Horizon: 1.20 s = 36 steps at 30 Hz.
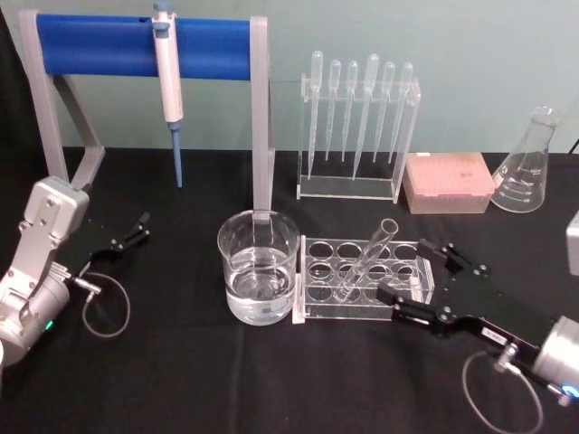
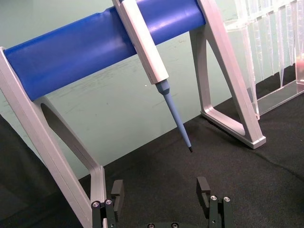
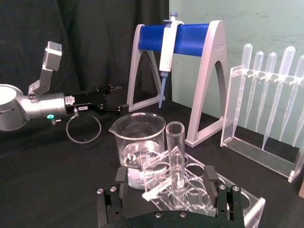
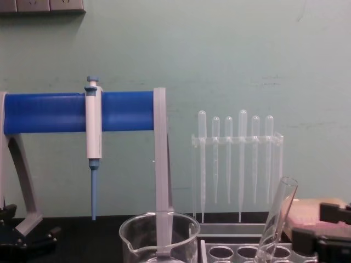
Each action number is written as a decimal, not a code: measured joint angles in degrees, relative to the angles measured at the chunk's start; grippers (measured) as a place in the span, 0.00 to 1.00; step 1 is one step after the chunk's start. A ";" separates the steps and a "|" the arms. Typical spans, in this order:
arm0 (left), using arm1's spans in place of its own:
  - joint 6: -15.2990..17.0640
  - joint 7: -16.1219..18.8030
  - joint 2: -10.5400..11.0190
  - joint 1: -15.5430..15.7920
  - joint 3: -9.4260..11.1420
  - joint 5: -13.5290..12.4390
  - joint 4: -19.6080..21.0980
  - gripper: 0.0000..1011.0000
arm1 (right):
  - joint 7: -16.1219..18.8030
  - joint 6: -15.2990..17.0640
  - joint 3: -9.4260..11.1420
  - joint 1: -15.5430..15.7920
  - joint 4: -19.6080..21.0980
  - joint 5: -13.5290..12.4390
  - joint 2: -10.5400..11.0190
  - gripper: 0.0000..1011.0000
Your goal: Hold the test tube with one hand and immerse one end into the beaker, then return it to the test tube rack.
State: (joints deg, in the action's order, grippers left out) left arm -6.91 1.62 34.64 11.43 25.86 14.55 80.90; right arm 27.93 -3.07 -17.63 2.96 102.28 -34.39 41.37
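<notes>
Judging by the right gripper (image 1: 403, 268), spread at the rack's (image 1: 353, 313) right end, grasping comes next. The test tube (image 1: 366, 262) leans in a rack hole beside the beaker (image 1: 258, 249), so pinch its upper half squarely. The left gripper (image 1: 128, 233) rests spread, far left.

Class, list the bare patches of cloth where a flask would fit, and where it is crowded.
Free: the cloth in front of the beaker and tube rack, and between the left gripper and beaker. Crowded: beaker, tube rack and right gripper.
</notes>
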 joint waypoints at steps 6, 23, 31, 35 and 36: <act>0.00 0.00 0.00 0.00 0.00 0.00 0.00 0.99 | -0.05 2.28 -1.69 -4.36 -2.62 2.14 -3.70 0.99; 0.00 0.00 0.00 0.00 0.00 0.00 0.00 0.99 | -0.51 3.43 -3.36 -8.98 -6.93 5.93 -8.49 0.99; 0.00 0.00 0.00 0.00 0.00 0.00 0.00 0.99 | -0.45 3.25 -3.54 -9.41 -7.43 6.43 -8.93 0.99; 0.00 0.00 0.00 0.00 0.00 0.00 0.00 0.99 | -0.45 3.25 -3.51 -9.35 -7.36 6.38 -8.88 0.99; 0.00 0.00 0.00 0.00 0.00 0.00 0.00 0.99 | -0.45 3.25 -3.50 -9.34 -7.33 6.36 -8.87 0.96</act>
State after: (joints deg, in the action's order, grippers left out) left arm -6.91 1.62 34.65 11.43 25.86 14.55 80.90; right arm 27.47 0.18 -21.14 -6.38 94.94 -28.02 32.50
